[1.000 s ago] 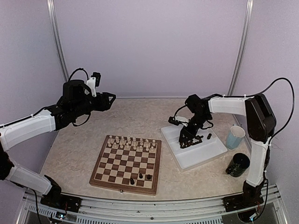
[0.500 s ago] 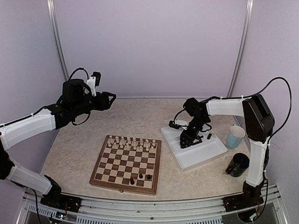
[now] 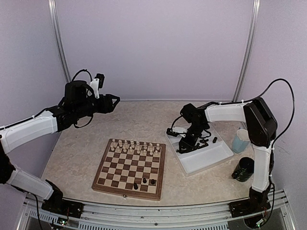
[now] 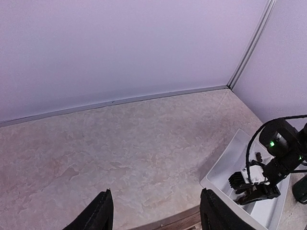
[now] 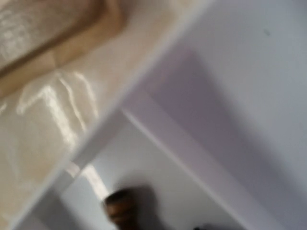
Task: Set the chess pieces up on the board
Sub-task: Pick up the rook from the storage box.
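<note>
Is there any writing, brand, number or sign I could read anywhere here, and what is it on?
No text can be read.
The board, white tray, blue cup, left arm and right arm show no lettering.
The right wrist view is too blurred to tell.
Only a green light glows on the right arm.

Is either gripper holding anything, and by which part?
Left gripper: open, empty. Right gripper, down in the white tray: cannot tell; its blurred wrist view shows a dark chess piece, no visible grip.
</note>
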### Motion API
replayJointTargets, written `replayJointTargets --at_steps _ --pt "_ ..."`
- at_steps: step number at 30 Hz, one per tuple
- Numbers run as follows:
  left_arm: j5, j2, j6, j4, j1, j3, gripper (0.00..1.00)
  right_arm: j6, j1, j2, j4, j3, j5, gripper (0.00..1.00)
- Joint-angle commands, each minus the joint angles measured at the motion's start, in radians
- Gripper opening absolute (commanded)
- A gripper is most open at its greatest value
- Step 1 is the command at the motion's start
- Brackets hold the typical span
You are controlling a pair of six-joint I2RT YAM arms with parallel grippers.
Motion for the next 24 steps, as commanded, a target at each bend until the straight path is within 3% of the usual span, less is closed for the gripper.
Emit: replayJointTargets --at_steps 1,9,17,24 --pt "0.016 0.007 -0.007 -0.004 0.009 0.032 0.61 -0.013 0.039 -0.002 0.037 -0.079 0.142 0.37" --pt "0.046 0.018 -0.022 -0.001 0.028 0.035 0.61 -0.038 0.04 -0.083 0.051 -0.149 0.205 0.38" --pt "0.092 0.039 -0.037 0.015 0.04 0.032 0.61 -0.047 0.032 -0.09 0.084 -0.173 0.117 0.16" --pt "0.22 0.095 -0.048 0.071 0.019 0.025 0.6 -0.055 -0.02 -0.182 0.116 -0.177 0.022 0.09"
